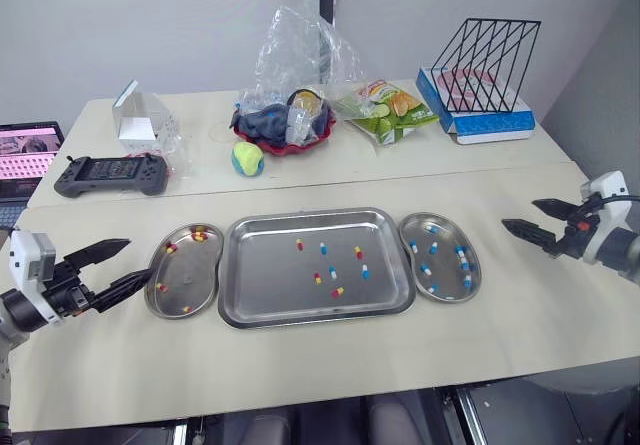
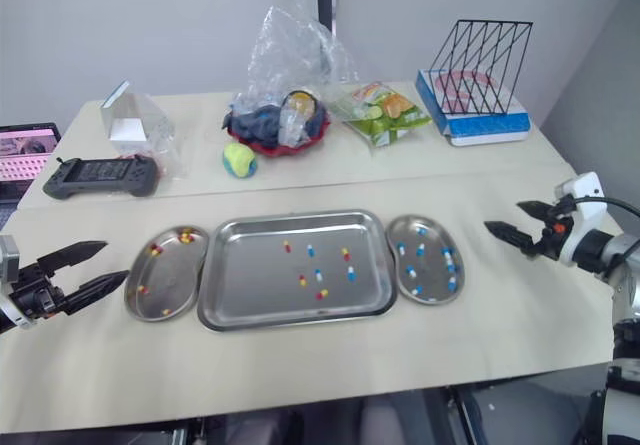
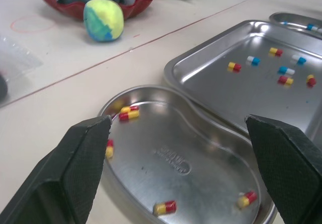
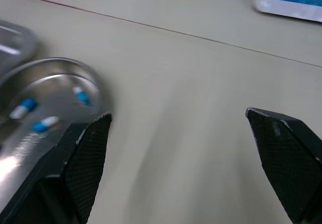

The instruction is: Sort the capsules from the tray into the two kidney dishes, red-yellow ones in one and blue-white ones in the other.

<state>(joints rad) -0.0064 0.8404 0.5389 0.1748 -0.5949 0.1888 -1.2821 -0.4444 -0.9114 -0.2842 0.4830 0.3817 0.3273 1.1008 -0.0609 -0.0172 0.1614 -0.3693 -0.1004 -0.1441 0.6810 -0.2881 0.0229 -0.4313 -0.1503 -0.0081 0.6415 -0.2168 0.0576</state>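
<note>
Left gripper [image 1: 138, 261]: I see its two black fingers spread wide with nothing between them. It hovers low just off the outer end of the left kidney dish [image 1: 190, 283], tips pointing toward it.
Right gripper [image 1: 519, 214]: The fingers are wide apart and empty. It hangs over bare tabletop, apart from the outer end of the right kidney dish [image 1: 445, 265], tips aimed that way.
Tray [image 1: 270, 265]: A rectangular steel tray sits mid-way along the front table [image 1: 300, 365], between the two grippers and well apart from both.
Red-yellow capsules [image 1: 338, 291]: Four lie loose on the tray floor, scattered about its middle. In the left wrist view a few more [image 3: 129, 114] rest in the left kidney dish, near its rim.
Blue-white capsules [image 1: 364, 271]: Three lie in the tray among the red-yellow ones. The right kidney dish holds roughly nine more [image 1: 432, 250]; the right wrist view is smeared, so I take the count from the head camera.
Dishes: Each stands just beside a short end of the tray, left and right.
Edges: The front table edge runs near the camera. A seam behind the tray divides it from the rear table.
Open room: Bare tabletop extends in front of the tray and dishes, and broadly to the right of the right kidney dish. A narrower strip lies behind the tray up to the seam.
Rear table: It carries a game controller [image 1: 110, 175], a yellow-green ball [image 1: 248, 158], a red bowl [image 1: 290, 143] under a clear bag, a snack packet [image 1: 385, 105] and a wire rack [image 1: 490, 55], all well apart from both grippers.
</note>
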